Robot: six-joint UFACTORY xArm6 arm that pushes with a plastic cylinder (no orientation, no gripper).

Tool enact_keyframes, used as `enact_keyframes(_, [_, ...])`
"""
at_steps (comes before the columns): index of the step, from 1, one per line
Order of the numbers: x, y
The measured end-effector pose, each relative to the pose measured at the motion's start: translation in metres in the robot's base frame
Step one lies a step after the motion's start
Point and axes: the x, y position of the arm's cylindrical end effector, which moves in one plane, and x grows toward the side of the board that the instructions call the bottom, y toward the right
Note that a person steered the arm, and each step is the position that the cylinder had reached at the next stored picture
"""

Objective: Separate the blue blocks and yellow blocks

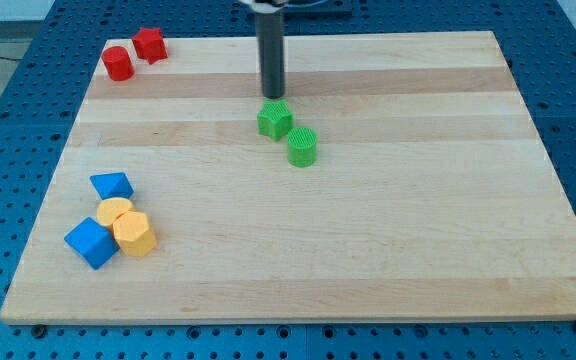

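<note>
Near the view's bottom left a blue triangular block (pixel 112 185) lies just above a yellow round block (pixel 115 211). A yellow hexagonal block (pixel 134 234) touches it below, and a blue cube (pixel 91 243) sits against both yellow blocks on their left. My tip (pixel 272 96) is at the view's top centre, far from this cluster, just above a green star block (pixel 275 120).
A green cylinder (pixel 302 146) sits just right and below the green star. A red cylinder (pixel 118 63) and a red star block (pixel 149 45) sit at the board's top left corner. The wooden board (pixel 388 240) lies on a blue perforated table.
</note>
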Motion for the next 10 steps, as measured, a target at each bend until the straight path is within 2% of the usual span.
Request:
enact_keyframes(1, [0.052, 0.061])
enact_keyframes(2, [0.029, 0.05])
enact_keyframes(3, [-0.023, -0.051])
enact_keyframes(4, [-0.019, -0.164])
enact_keyframes(5, [0.063, -0.239])
enact_keyframes(6, [0.096, -0.254])
enact_keyframes(7, [0.219, -0.225])
enact_keyframes(8, [0.281, -0.183])
enact_keyframes(9, [0.281, -0.16])
enact_keyframes(10, [0.245, -0.154])
